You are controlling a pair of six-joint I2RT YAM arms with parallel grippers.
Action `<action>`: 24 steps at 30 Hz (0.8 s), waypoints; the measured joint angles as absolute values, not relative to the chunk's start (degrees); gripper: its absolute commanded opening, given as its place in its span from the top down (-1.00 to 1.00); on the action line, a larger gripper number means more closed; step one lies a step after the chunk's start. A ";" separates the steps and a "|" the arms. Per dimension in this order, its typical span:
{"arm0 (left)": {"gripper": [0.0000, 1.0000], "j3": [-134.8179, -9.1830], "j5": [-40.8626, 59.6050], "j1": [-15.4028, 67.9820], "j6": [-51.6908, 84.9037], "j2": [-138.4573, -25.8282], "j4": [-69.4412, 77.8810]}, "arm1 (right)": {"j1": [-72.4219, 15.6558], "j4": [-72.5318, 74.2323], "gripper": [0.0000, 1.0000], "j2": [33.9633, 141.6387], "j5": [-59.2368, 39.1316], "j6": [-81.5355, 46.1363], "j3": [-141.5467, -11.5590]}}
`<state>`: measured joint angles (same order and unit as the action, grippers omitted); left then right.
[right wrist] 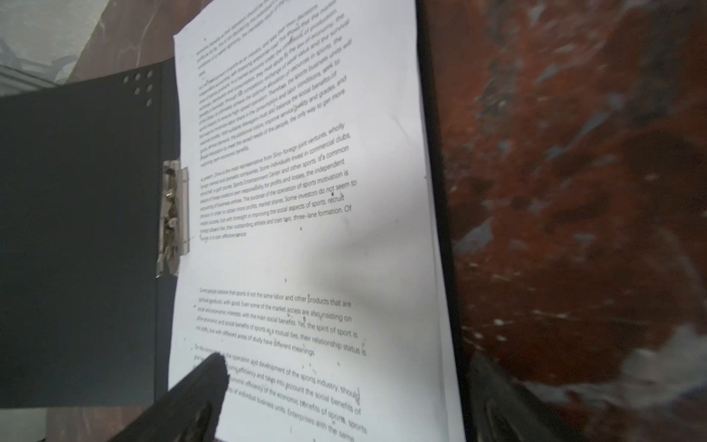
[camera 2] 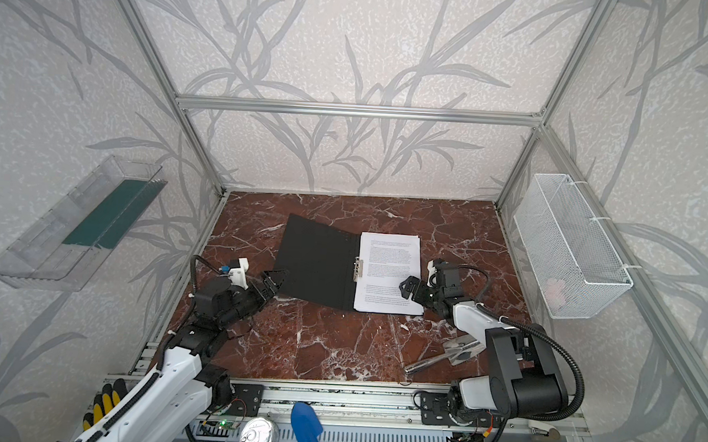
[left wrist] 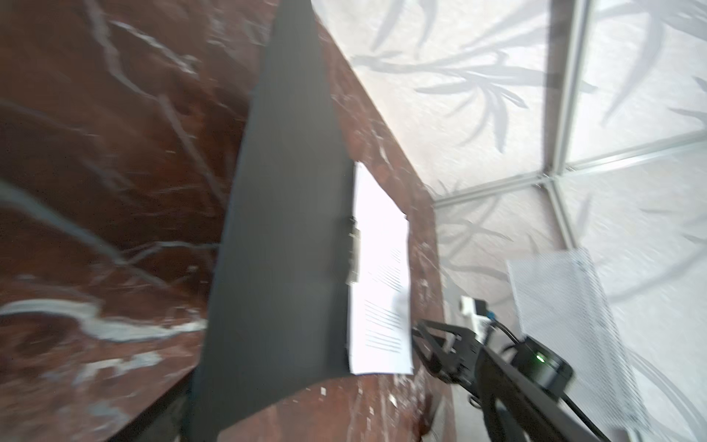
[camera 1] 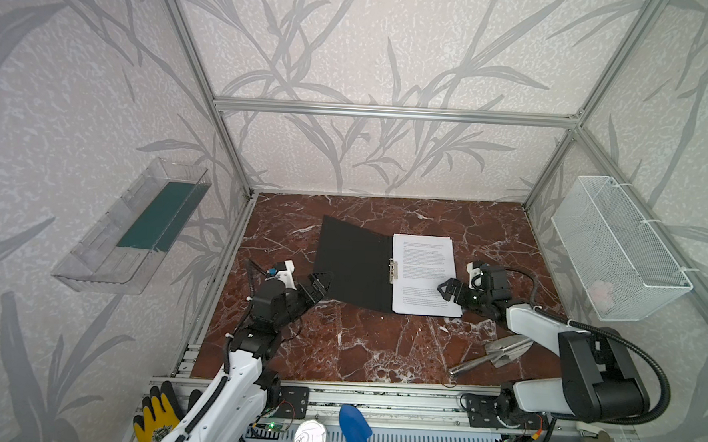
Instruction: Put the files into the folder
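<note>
The folder [camera 1: 354,263] [camera 2: 316,266] lies open on the marble table, black inside up, with a metal clip [camera 1: 392,270] [right wrist: 174,214] at its spine. The files [camera 1: 424,271] [camera 2: 389,269] sit as a white printed stack on its right half. The left cover [left wrist: 283,229] curves up off the table at its left edge. My left gripper [camera 1: 319,286] [camera 2: 273,283] is open at that cover's near left corner; I cannot tell if it touches. My right gripper [camera 1: 450,291] [camera 2: 407,290] [right wrist: 344,402] is open over the files' [right wrist: 306,248] right edge, one finger [right wrist: 202,386] above the page.
A metal hand tool [camera 1: 495,354] lies under my right arm. A white mesh basket [camera 1: 617,248] hangs on the right wall and a clear tray [camera 1: 135,227] on the left wall. A blue trowel [camera 1: 354,428], a tin can [camera 1: 311,438] and a yellow glove [camera 1: 157,419] lie along the front rail.
</note>
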<state>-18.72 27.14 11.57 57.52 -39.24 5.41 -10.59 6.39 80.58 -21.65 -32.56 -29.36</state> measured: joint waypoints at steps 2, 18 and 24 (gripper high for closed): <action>-0.97 -21.17 29.50 12.47 57.30 -39.29 4.49 | -11.16 6.98 -0.95 81.06 -23.77 -32.99 -29.36; -0.97 -41.01 24.32 38.17 45.41 -53.95 0.10 | -17.61 9.06 -0.98 87.31 -25.87 -39.99 -35.42; -0.97 -50.06 21.71 47.64 41.41 -70.85 4.25 | -9.69 4.16 -0.98 80.97 -24.29 -42.24 -38.72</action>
